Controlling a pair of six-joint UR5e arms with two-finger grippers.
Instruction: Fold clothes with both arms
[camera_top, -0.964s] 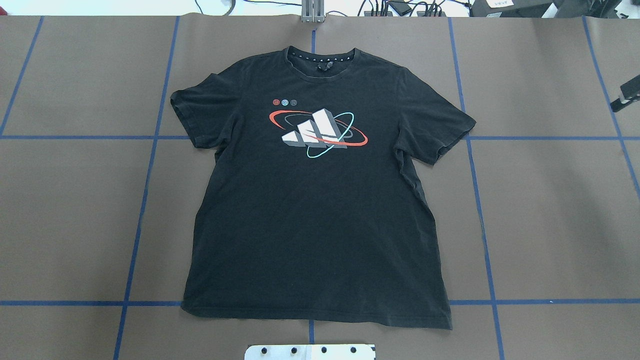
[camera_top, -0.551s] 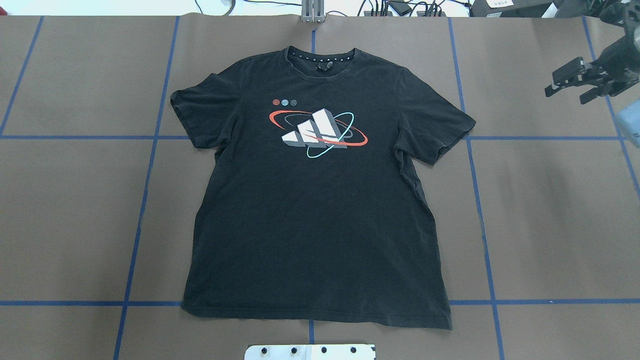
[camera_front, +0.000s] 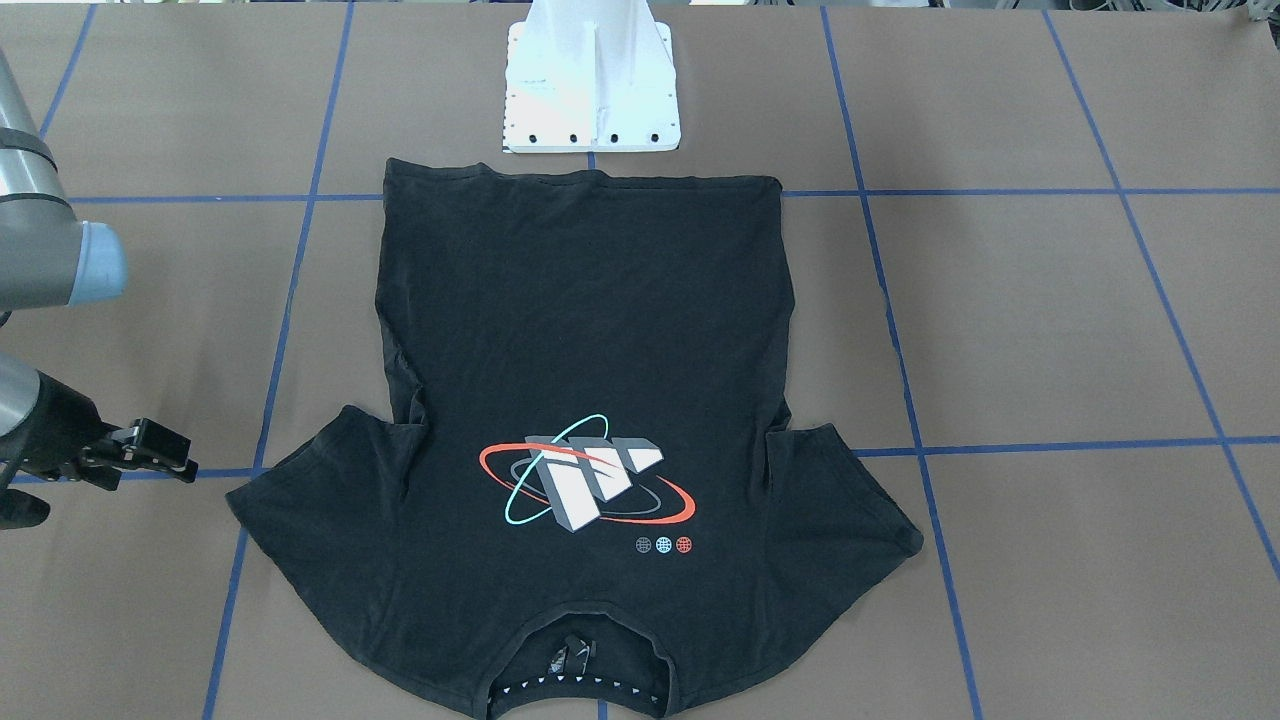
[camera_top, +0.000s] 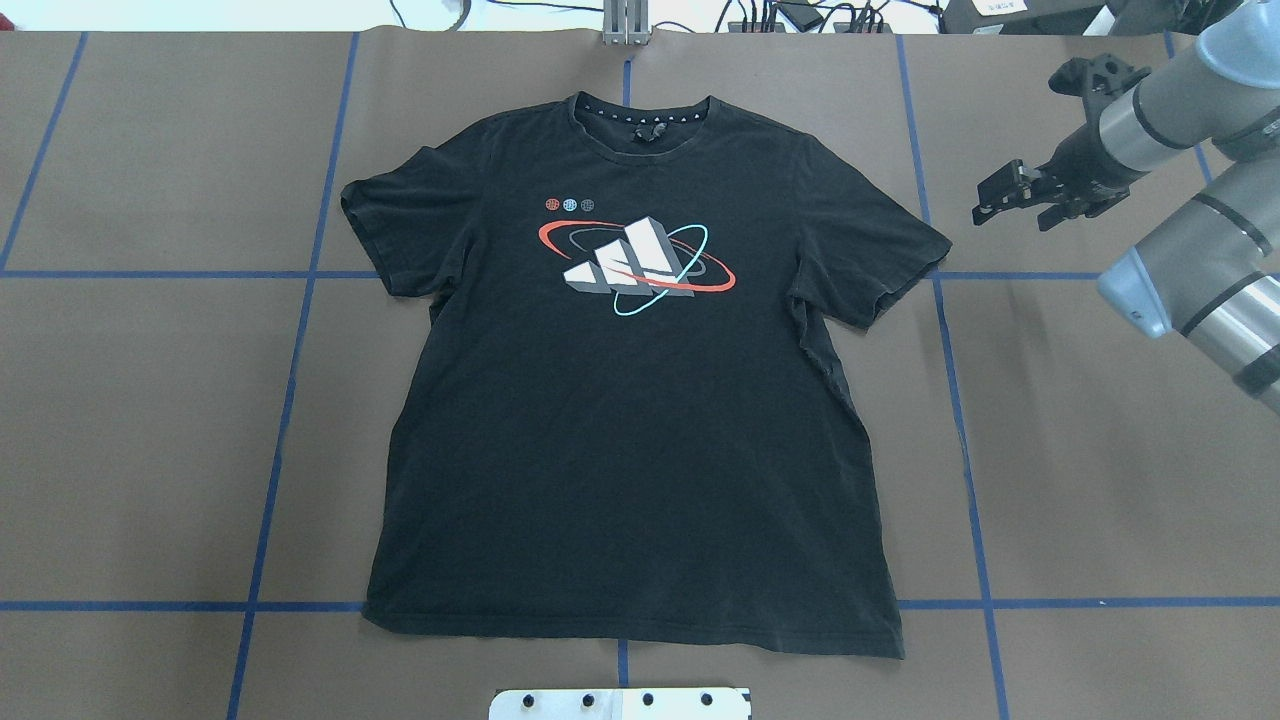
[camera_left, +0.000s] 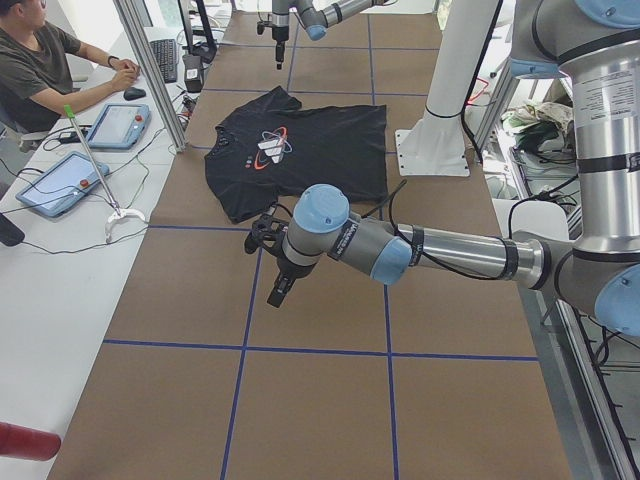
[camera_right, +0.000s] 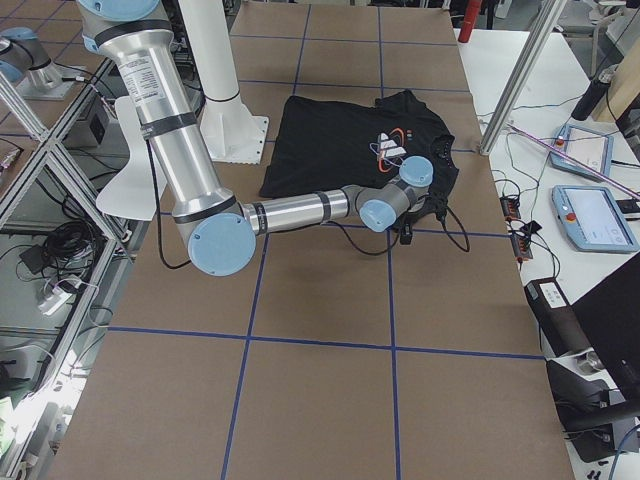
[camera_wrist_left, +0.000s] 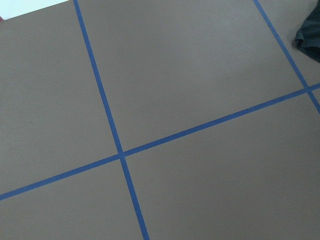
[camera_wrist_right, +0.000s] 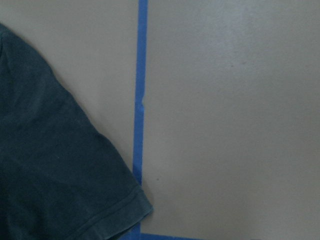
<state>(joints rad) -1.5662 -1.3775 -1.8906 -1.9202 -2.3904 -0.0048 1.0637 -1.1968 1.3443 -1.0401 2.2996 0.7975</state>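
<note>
The black T-shirt (camera_top: 630, 430) lies flat on the brown table, graphic up, collar at the far edge; it also shows in the front view (camera_front: 580, 330). My right gripper (camera_top: 985, 205) hovers over bare table just right of the shirt's right sleeve (camera_top: 880, 260), jaws open and empty; it shows at the left in the front view (camera_front: 185, 455). That sleeve's hem (camera_wrist_right: 60, 165) fills the right wrist view's lower left. My left gripper (camera_left: 275, 295) appears only in the left side view, over bare table beyond the other sleeve, empty, though I cannot tell whether its jaws are open or closed. A sleeve corner (camera_wrist_left: 307, 35) shows in the left wrist view.
The white base pedestal (camera_front: 590, 90) stands just behind the shirt's hem. Blue tape lines (camera_top: 960, 420) grid the brown table. A person (camera_left: 40, 70) sits at a side desk with tablets (camera_left: 60, 180). An aluminium post (camera_top: 625, 25) stands at the far edge.
My right arm has swung in from the right edge, carrying its gripper leftward toward the shirt's right sleeve. The shirt has not moved.
</note>
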